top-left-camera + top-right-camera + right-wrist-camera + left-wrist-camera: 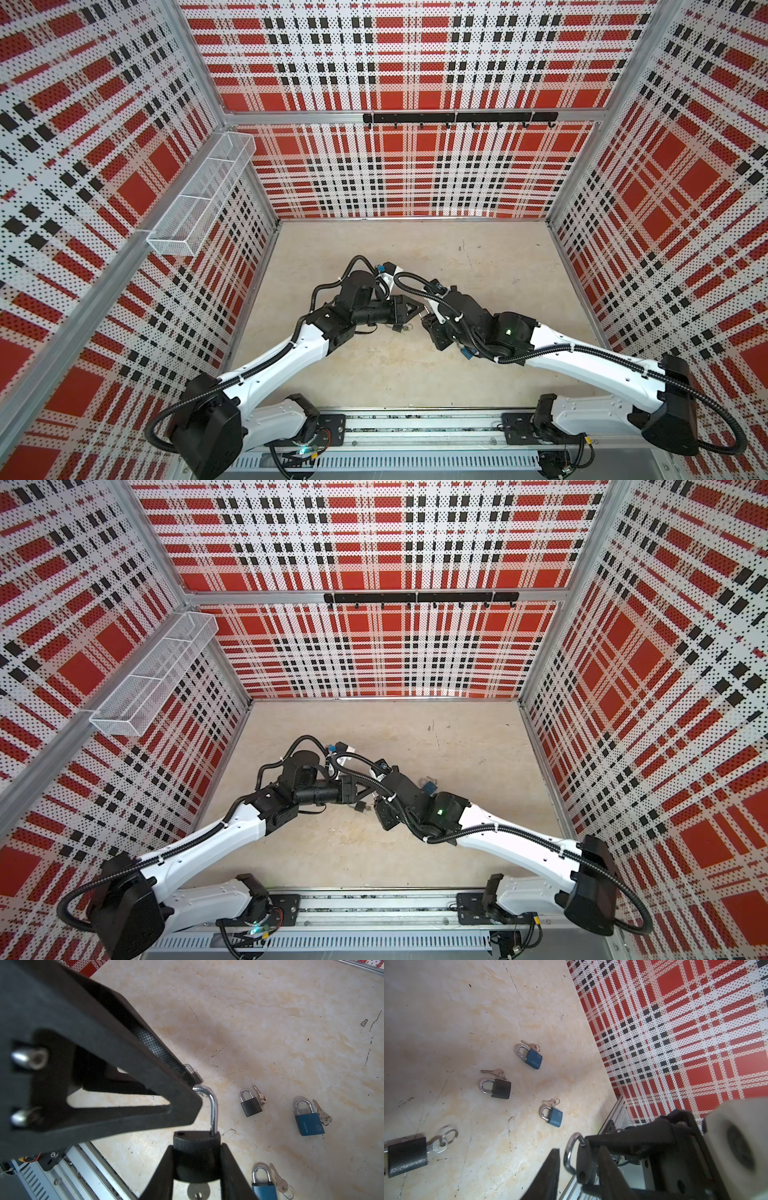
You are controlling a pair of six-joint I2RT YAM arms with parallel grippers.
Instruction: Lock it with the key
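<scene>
Hanging basket (199,195): white wire mesh, fixed to the left wall rail; split by two dividers into three compartments; wall plaid showing through the mesh.
Counter (374,374): beige, marbled, scuffed with dark marks.
Keyed black padlock (406,1155): flat on the counter near the left end effector; ringed key (436,1147) stuck in its base.
Left end effector (194,1087): tips set around the free end of the shackle; small gap at one finger in the left wrist view; clenched or only touching, cannot tell.
Held padlock (196,1159): black, raised above the counter between the two end effectors; shackle (214,1111) open, one leg out of the body.
Task key (198,1190): silvery head showing just under the held padlock's base, blurred.
Right end effector (196,1147): clenched on the held padlock's body, one finger on each side.
Hook rail (459,117): black, on the back wall, lined with small hooks.
Plain black padlock (250,1105): flat on the counter, shackle down in the body; loose key (259,1095) just beside it.
First blue padlock (264,1188): flat on the counter, ringed keys touching its side.
Second blue padlock (309,1121): near the first; white brand word running along the body beside a round emblem, letters too small to read surely; keys just beside the shackle.
</scene>
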